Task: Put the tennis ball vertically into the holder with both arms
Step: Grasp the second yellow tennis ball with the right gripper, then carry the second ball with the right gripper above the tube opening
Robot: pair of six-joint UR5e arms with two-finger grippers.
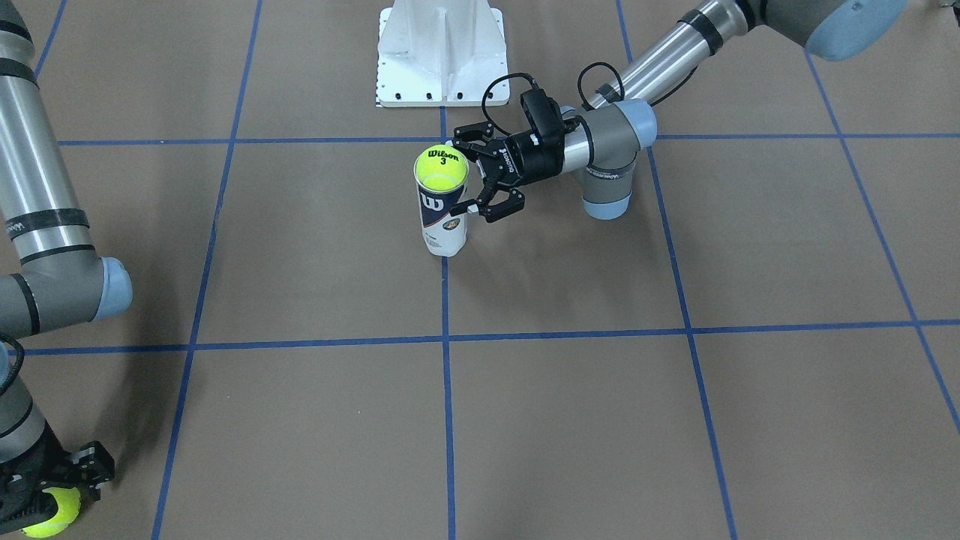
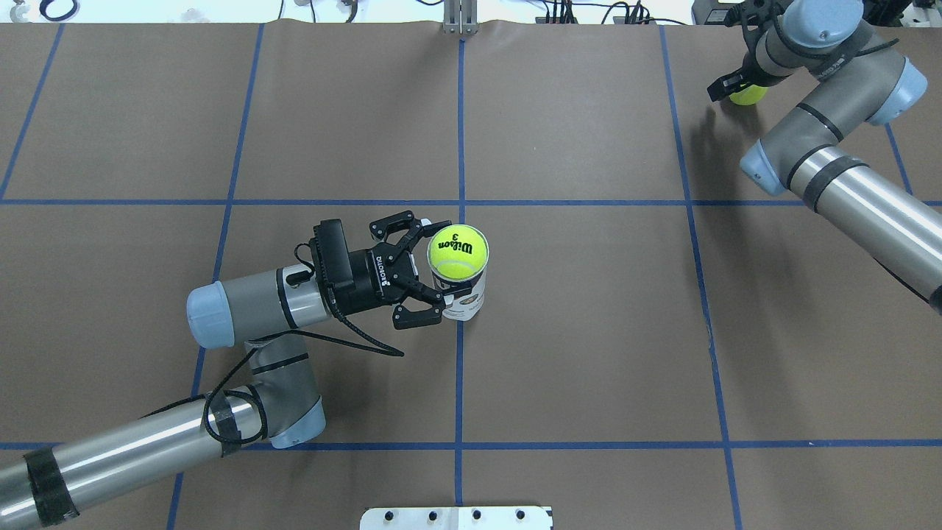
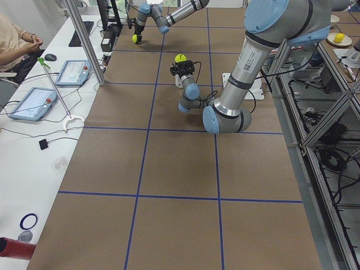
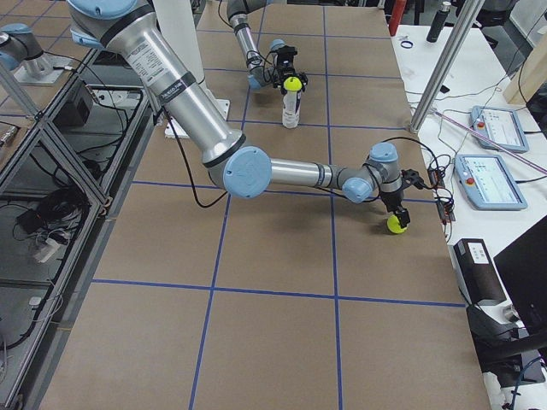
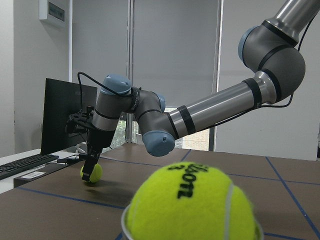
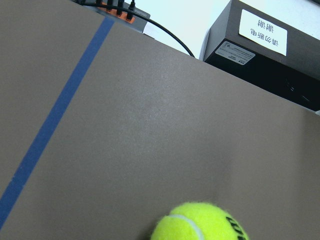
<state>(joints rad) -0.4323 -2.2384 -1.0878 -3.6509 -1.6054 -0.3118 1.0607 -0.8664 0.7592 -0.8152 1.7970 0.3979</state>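
We read this as the set-up for an insertion. The holder (image 1: 442, 225) stands upright just above the middle of the front view, on the table (image 1: 300, 262), with a ball (image 1: 441, 169) seated in its mouth and bulging above the rim.

The left gripper (image 1: 469, 178) comes in level from the right of that frame. Its jaws are spread wide, one finger on each side of the holder's upper part, and they clamp nothing. The lower pad looks to be touching the wall or just beside it.

At the bottom left corner of the same frame, the right gripper (image 1: 60, 491) has its fingers around a second ball (image 1: 51, 514), low at the table. We cannot tell whether they pinch it or only bracket it.

Next, we judge, the left jaws must close squarely on the holder below the rim without tipping it. The right arm must then carry its ball across, well apart as it is now, and come down straight over the mouth.

Much is hidden:
- The label covers the holder's inside, so we cannot say how much room lies under the top ball.
- The right wrist view shows only the top of the second ball at its lower edge, and no fingers.
- The left wrist view cuts off the holder below its rim.
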